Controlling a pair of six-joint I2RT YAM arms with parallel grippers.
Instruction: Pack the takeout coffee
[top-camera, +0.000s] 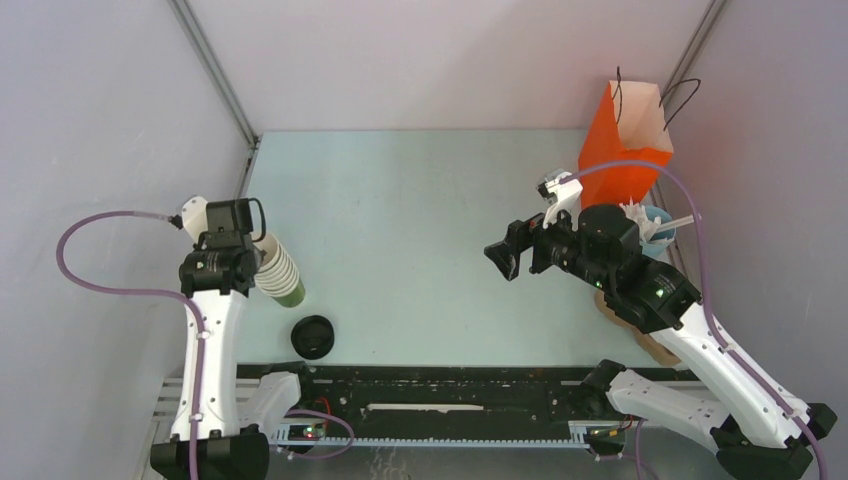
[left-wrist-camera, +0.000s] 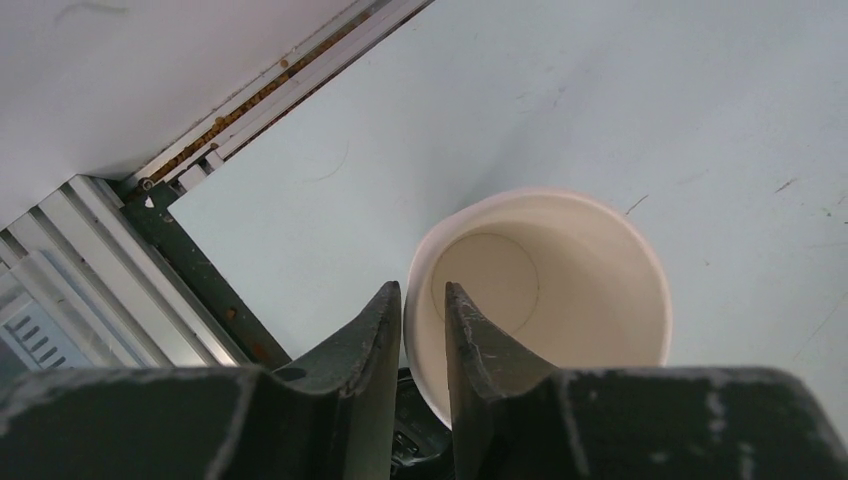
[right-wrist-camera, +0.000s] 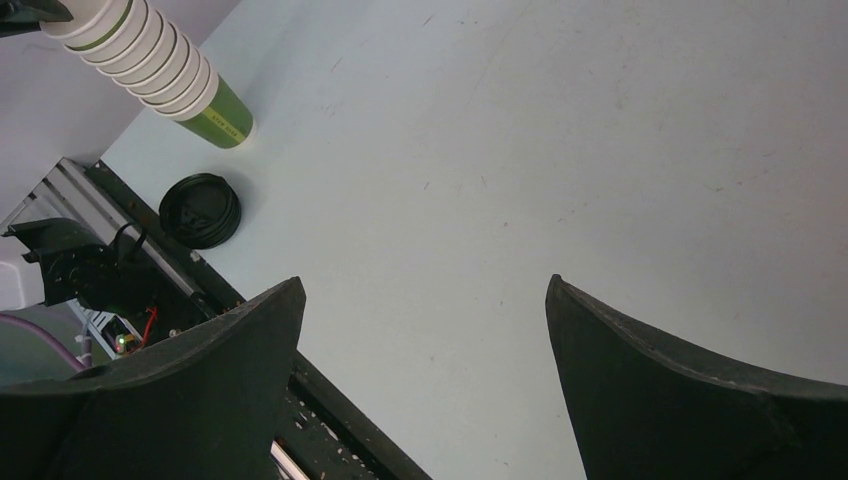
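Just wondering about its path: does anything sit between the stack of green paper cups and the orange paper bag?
No object lies on the pale table between stack and bag; only the open right end effector hangs above that stretch.

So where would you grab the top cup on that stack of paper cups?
By its lip, coming down from above the open mouth. The top cup sits nested in the stack, so its sides are covered and only the thin rim is free. One finger goes inside and one outside, as the left gripper pinches it.
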